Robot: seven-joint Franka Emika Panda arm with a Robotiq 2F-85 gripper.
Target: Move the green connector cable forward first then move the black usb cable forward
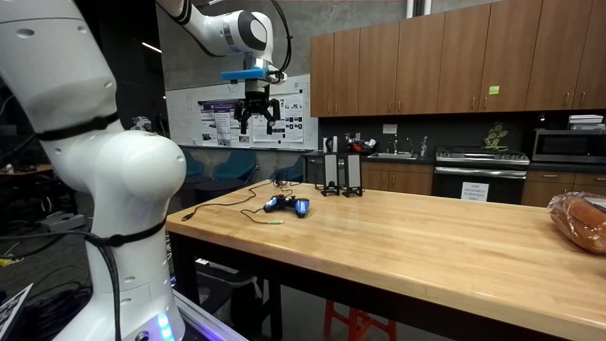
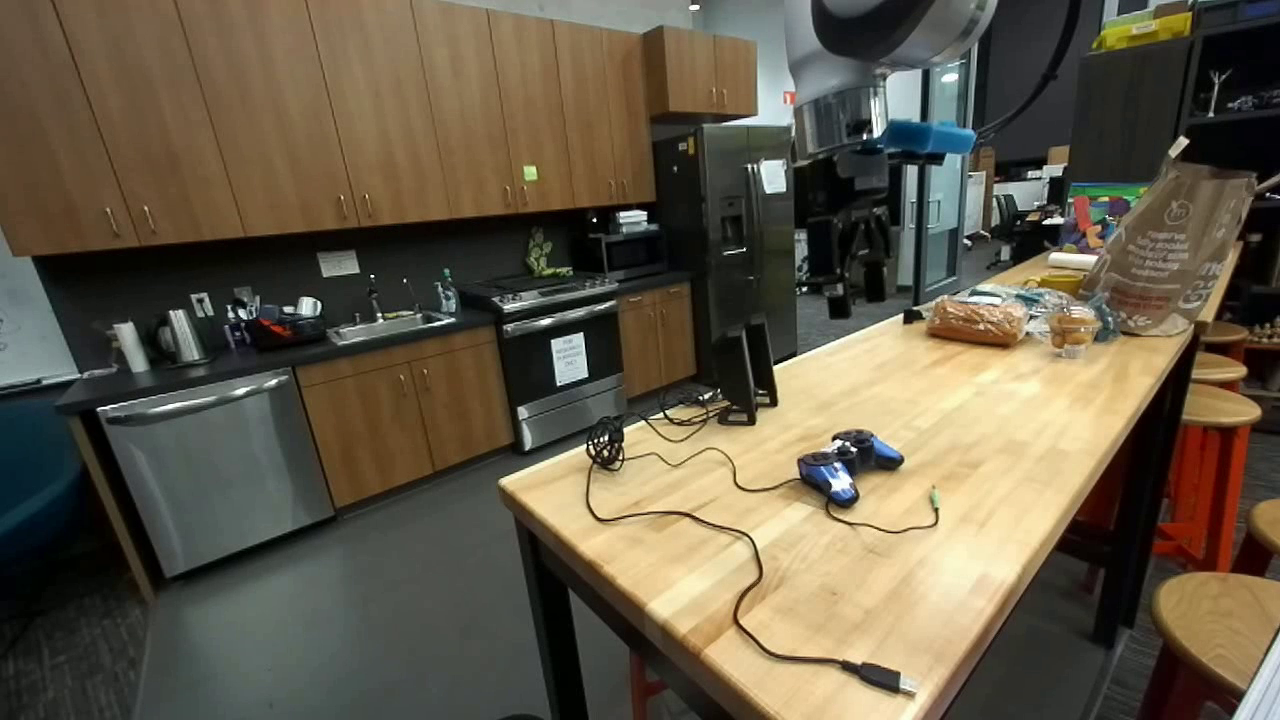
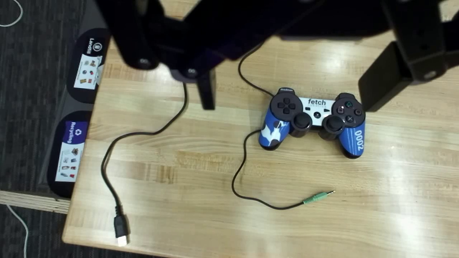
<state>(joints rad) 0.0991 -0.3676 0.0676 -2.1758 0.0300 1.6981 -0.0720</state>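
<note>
The green connector (image 3: 316, 197) is a small plug on a thin black cable. It lies on the wooden table in front of the game controller and also shows in both exterior views (image 1: 275, 222) (image 2: 935, 499). The black USB plug (image 3: 121, 226) lies near the table corner at the end of a longer black cable; it shows in both exterior views (image 1: 188, 216) (image 2: 880, 677). My gripper (image 3: 289, 105) is open and empty, fingers wide apart. It hangs high above the table in both exterior views (image 1: 256, 129) (image 2: 857, 298), touching neither cable.
A blue and black game controller (image 3: 317, 114) lies beside the green connector's cable. Two upright speakers (image 1: 331, 173) (image 1: 353, 174) stand at the table's far edge. A coiled cable bundle (image 2: 606, 443) lies near them. Bagged bread (image 2: 978, 320) and a paper bag (image 2: 1170, 250) are farther along.
</note>
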